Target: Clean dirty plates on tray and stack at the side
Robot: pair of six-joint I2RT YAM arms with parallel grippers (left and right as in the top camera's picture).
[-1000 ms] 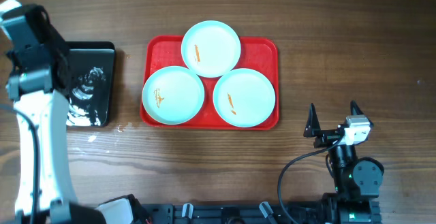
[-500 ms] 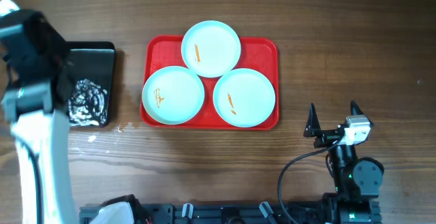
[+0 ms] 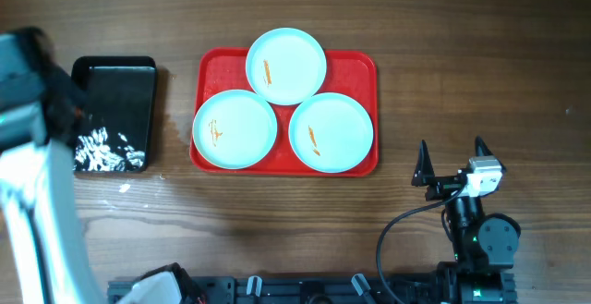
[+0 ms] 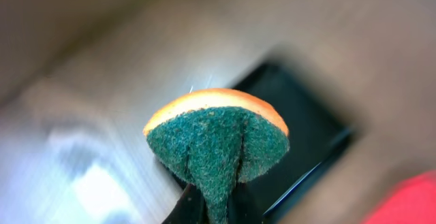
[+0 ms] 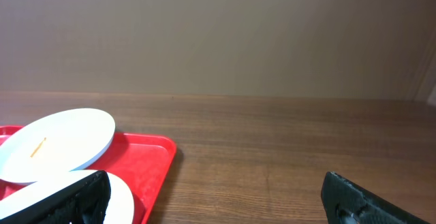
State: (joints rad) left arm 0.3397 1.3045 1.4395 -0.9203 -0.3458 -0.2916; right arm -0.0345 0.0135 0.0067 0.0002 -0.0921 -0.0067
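Three pale mint-white plates lie on the red tray (image 3: 356, 64): one at the back (image 3: 286, 66), one at front left (image 3: 235, 129), one at front right (image 3: 331, 132). Each has a small orange smear. My left gripper (image 4: 216, 214) is shut on a green and orange sponge (image 4: 218, 139), held above the black bin (image 4: 306, 142). In the overhead view the left arm blurs at the far left, its jaws hidden. My right gripper (image 3: 452, 163) is open and empty, right of the tray's front corner. The right wrist view shows the back plate (image 5: 58, 142) and tray (image 5: 146, 159).
A black rectangular bin (image 3: 115, 87) with glints of light in its front end stands left of the tray. Small wet spots (image 3: 125, 188) lie on the wooden table in front of the bin.
My left arm has moved toward the front, uncovering more of the bin. The glints of light in the bin have changed shape. The right arm has not moved.
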